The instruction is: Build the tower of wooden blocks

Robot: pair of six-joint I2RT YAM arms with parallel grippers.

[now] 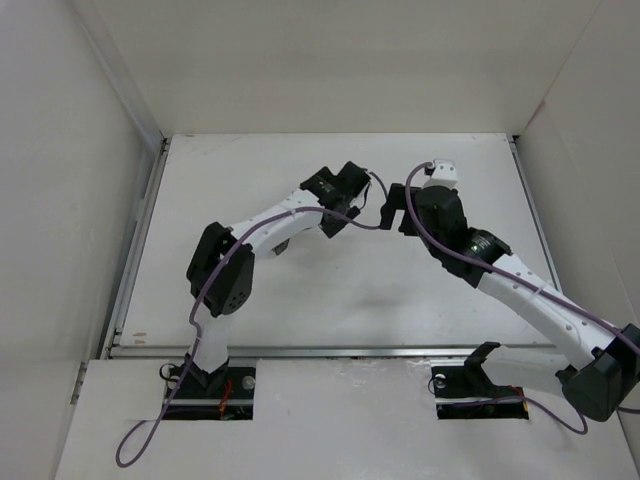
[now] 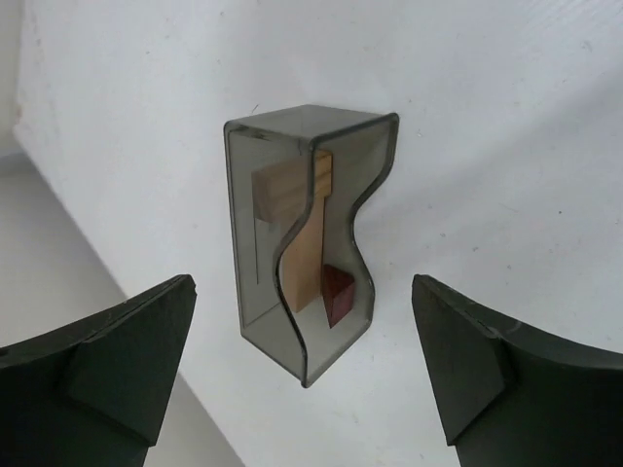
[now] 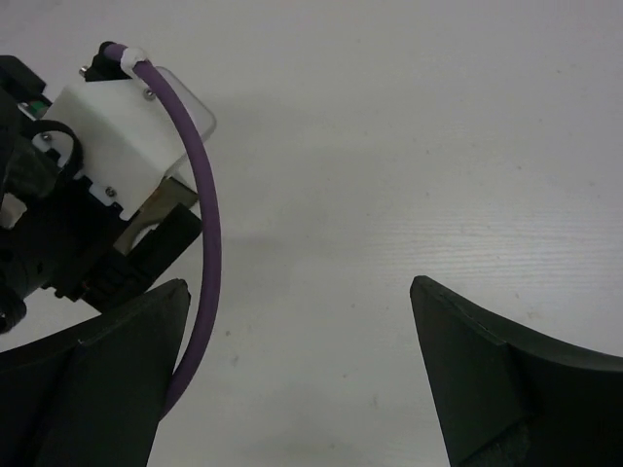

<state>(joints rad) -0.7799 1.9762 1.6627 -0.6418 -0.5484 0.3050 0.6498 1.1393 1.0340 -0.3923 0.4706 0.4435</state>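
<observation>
In the left wrist view a dark translucent bin point(image 2: 255, 253) with a wavy edge stands on the white table. Inside it are the wood blocks: a tall light tan piece point(image 2: 304, 255), a second tan piece point(image 2: 280, 190) beside its far end, and a dark reddish-brown piece point(image 2: 338, 292) at its near end. My left gripper point(image 2: 303, 284) is open and empty, its jaws wide apart just short of the bin. My right gripper point(image 3: 299, 284) is open and empty over bare table. In the top view both grippers, left point(image 1: 355, 180) and right point(image 1: 397, 212), meet mid-table; the bin is hidden there.
The right wrist view shows the left arm's wrist camera housing point(image 3: 117, 146) and its purple cable point(image 3: 200, 243) close by my right gripper's left finger. White walls point(image 1: 70, 150) enclose the table on the left, the back and the right.
</observation>
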